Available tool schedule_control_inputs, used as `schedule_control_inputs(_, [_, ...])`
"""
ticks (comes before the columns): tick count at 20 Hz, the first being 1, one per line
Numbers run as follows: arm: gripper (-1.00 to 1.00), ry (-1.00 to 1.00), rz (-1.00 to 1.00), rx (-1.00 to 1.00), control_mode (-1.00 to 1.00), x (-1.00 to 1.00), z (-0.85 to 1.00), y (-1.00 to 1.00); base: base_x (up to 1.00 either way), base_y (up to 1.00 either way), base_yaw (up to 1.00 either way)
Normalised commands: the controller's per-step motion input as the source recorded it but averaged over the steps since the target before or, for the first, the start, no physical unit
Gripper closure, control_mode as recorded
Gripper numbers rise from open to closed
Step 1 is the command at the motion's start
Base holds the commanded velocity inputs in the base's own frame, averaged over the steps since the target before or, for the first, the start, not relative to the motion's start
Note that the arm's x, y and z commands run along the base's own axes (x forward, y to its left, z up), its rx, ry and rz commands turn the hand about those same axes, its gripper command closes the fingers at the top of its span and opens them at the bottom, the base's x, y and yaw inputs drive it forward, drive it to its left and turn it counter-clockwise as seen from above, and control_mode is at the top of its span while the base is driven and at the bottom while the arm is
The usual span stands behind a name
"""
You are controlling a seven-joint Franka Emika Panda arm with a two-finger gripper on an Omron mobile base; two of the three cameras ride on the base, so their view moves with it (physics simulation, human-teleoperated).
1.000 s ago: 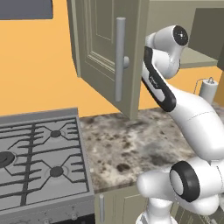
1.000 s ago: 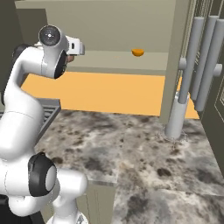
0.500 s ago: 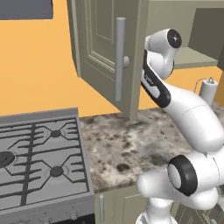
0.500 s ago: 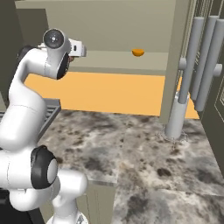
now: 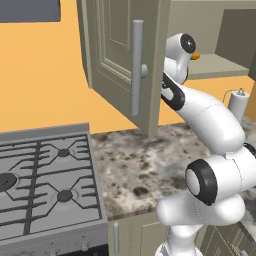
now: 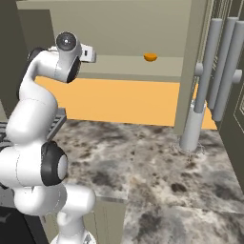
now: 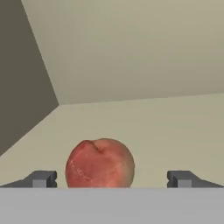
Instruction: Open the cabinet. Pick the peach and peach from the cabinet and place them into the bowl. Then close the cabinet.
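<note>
While the cabinet point(image 5: 125, 60) is seen from the left base view, its near door is found swung wide open, the long grey bar handle point(image 5: 136, 67) standing upright on it. At about 3 o'clock from that handle a small orange-yellow peach point(image 5: 195, 56) is glimpsed on the shelf point(image 5: 217, 65), just past the arm's white wrist. A gas stove point(image 5: 45, 185) is set at 8 o'clock, beside the speckled stone counter point(image 5: 145, 170).

From the right base view, the orange-yellow peach point(image 6: 150, 57) is shown resting on the inner shelf point(image 6: 128, 66), well apart from the arm's hand, which is raised at 10 o'clock. A second door with bar handles point(image 6: 217, 66) is seen at 3 o'clock.

Through the hand view, the gripper point(image 7: 111, 179) is shown released, its jaws spread wide. A reddish-pink peach point(image 7: 99, 164) is seen between the two fingertips point(image 7: 41, 178), untouched by either, lying on the cabinet floor.
</note>
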Motion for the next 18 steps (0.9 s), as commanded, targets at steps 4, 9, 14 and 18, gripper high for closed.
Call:
schedule_control_inputs(4, [-1.00,0.05,0.00,0.01,-1.00,0.39,-0.09,0.15,0.00,0.00,0.00])
schedule_control_inputs(9, [-1.00,0.01,0.00,0.00,-1.00,0.34,-0.16,0.13,0.00,0.00,0.00])
schedule_control_inputs(14, [1.00,0.00,0.00,0.00,-1.00,0.10,-0.16,0.05,0.00,0.00,0.00])
schedule_control_inputs(18, [1.00,0.00,0.00,0.00,-1.00,0.00,0.00,0.00,0.00,0.00,0.00])
